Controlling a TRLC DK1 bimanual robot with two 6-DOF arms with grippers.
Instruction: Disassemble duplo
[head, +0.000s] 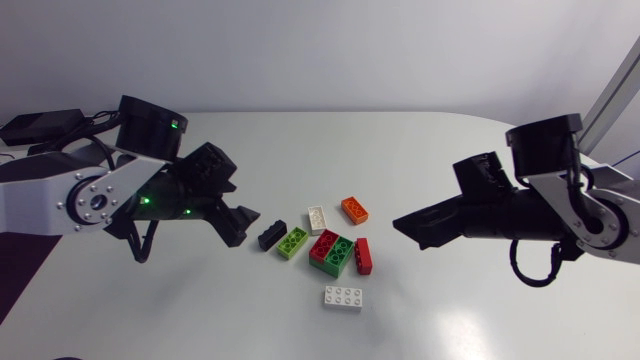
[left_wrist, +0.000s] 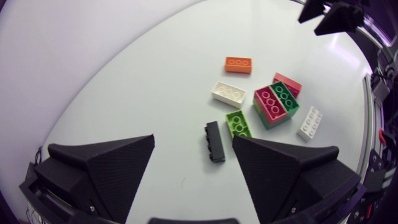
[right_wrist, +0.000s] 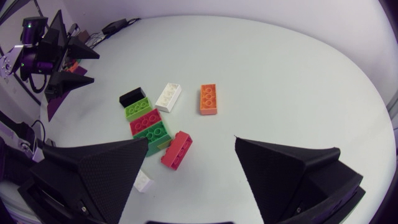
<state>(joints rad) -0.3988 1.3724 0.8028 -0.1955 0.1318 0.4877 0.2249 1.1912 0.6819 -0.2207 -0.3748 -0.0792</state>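
Near the middle of the table sits the joined block (head: 331, 252): a red brick and a green brick pressed side by side on a green base. It looks like the only piece that is stuck together.

Loose bricks lie all around it. A red brick (head: 363, 256) is just beside it at 3 o'clock. A white brick (head: 342, 297) is at 6 o'clock. A lime brick (head: 292, 242) is at 9 o'clock, with a black brick (head: 271, 235) just beside that. A small white brick (head: 317, 220) is at 11 o'clock and an orange brick (head: 354, 210) is at 1 o'clock.

My left gripper (head: 243, 225) hangs just past the black brick at 9 o'clock. Its fingers are wide apart and hold nothing. My right gripper (head: 405, 225) is out at 3 o'clock, well apart from the bricks. It is spread wide too, with nothing in it.

I think most of the pulling apart is done, and the joined block is what is left. Next, I guess one gripper must pinch the green base and hold it down. The other must grab a top brick and tip it off.
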